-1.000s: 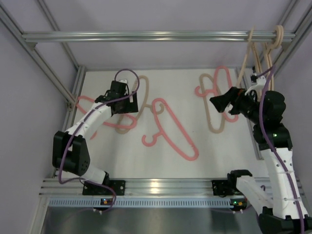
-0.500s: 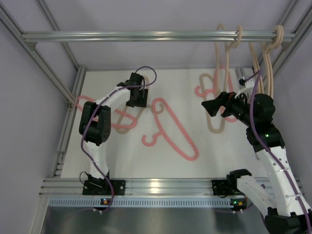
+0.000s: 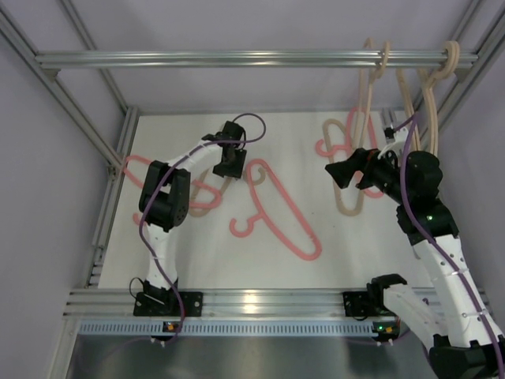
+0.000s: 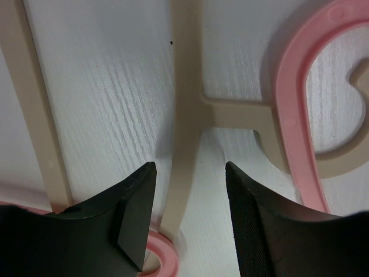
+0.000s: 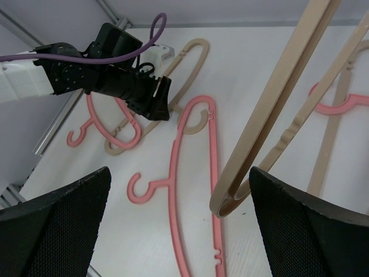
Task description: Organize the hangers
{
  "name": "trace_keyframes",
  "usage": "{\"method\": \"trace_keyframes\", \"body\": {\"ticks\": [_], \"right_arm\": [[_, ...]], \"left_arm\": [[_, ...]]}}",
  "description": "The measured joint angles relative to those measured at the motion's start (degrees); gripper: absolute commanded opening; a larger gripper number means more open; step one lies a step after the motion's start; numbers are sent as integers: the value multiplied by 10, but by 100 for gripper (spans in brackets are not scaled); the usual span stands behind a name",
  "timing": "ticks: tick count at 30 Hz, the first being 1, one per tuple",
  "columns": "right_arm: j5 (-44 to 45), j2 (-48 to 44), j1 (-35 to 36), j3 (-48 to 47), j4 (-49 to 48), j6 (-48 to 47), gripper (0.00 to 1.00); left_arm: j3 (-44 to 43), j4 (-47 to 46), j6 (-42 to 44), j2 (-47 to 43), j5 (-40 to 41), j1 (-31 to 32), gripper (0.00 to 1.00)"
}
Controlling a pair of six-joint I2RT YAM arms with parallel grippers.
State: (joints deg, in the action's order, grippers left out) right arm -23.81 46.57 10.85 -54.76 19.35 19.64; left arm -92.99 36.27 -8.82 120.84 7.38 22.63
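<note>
Left pincer (image 3: 230, 163) (image 4: 189, 173): my jaws stand spread on either side of the straight bar of the beige hanger (image 4: 185, 104). A gap shows on both sides, so nothing is pinched. This hanger lies flat on the table (image 3: 355, 253), left of centre. Its long axis runs from far right to near left.

The pink hanger (image 3: 278, 212) (image 5: 211, 173) lies flat at table centre. Its long axis runs from far left to near right, and its hook curls near left.

Right pincer (image 3: 348, 171) (image 5: 180, 173): my jaws are fully spread and hold nothing. The hanging hangers (image 3: 366, 87) (image 5: 277, 109) dangle from the rail (image 3: 237, 58) with their long axes vertical.

Limits of view: from above, my left pincer covers the middle of the beige hanger. My right arm hides part of the far-right pile (image 3: 341, 147). The left wrist view crops both ends of the bar.

Change over the last second: my left pincer has moved right and its jaws have narrowed. One hanging hanger now sits further left along the rail.
</note>
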Motion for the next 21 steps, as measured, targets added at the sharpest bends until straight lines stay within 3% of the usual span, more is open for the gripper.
{"method": "trace_keyframes", "body": {"ticks": [7,14,21], "right_arm": [[2,1,3,0,-1,-1,100],[5,7,4,0,-3,-1,99],[7,10,7,0,-5,-4,99]], "left_arm": [[-25,11,1,29,2,0,51],[-40,22,1,40,-7,-2,34],[-58,35,-3,51,-48,-22,34]]}}
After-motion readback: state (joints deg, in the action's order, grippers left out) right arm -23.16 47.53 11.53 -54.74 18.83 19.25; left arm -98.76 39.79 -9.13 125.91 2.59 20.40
